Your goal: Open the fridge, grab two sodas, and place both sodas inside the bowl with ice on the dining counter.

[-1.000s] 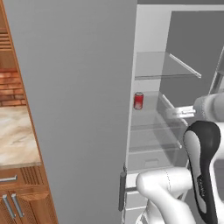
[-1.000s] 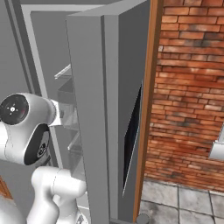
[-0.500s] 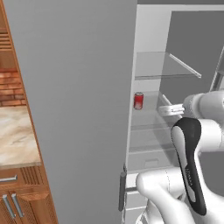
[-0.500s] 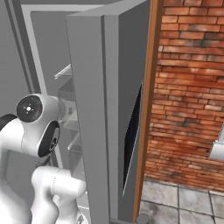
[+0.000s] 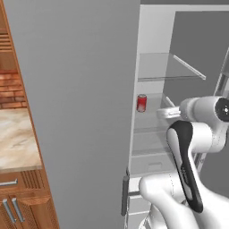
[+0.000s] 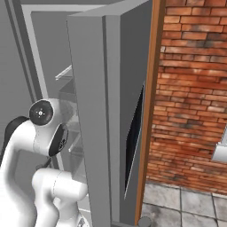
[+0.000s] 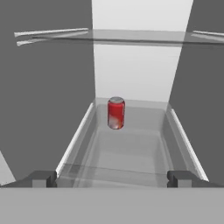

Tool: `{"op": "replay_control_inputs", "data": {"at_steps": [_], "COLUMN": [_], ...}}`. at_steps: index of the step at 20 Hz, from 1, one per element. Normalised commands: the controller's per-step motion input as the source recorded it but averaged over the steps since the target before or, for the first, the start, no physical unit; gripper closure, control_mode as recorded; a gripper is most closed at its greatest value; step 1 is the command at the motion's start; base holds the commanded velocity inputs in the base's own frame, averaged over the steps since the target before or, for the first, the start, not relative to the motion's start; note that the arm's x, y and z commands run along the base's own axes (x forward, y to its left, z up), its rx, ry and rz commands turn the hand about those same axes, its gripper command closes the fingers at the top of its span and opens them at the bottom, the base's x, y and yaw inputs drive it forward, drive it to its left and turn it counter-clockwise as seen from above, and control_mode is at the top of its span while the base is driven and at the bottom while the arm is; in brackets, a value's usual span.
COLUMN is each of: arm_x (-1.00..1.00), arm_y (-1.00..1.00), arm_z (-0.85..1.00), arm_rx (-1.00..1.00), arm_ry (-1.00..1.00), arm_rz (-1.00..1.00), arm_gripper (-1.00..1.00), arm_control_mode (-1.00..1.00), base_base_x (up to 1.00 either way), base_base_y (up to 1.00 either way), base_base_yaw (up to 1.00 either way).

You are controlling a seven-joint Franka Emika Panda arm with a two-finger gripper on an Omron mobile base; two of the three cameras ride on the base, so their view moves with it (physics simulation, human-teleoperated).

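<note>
Soda, left base view: I see one red can upright on a glass shelf inside the open fridge, near the shelf's left edge.
Door, left base view: the grey fridge door stands swung open in front of me, its bar handle low on the edge.
Arm, left base view: my arm reaches into the fridge at can height, wrist to the right of the can and apart from it.
Counter, left base view: a marble counter on wooden cabinets sits left of the door.
Right base view: the arm's elbow is beside the open door; a brick wall runs on the right.
Soda, hand view: the can stands left of centre at the far end of the shelf, well ahead of my fingertips.
Claw, hand view: claw spread wide, holding nothing.
</note>
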Motion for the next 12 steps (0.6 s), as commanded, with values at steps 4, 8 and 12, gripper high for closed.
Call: {"op": "replay_control_inputs", "data": {"at_steps": [4, 8, 12], "arm_x": [0.29, 0.31, 0.51], "arm_y": [-0.03, -0.08, 0.0], "arm_z": [-0.27, -0.2, -0.06], "arm_rx": [0.0, 0.0, 0.0], "arm_ry": [-0.01, -0.01, 0.0], "arm_rz": [0.0, 0.0, 0.0], "arm_gripper": [-1.0, -1.0, -1.0], "arm_control_mode": [-1.0, -1.0, -1.0], "base_base_x": [0.0, 0.0, 0.0], "base_base_y": [0.0, 0.0, 0.0], "base_base_yaw": [0.0, 0.0, 0.0]}}
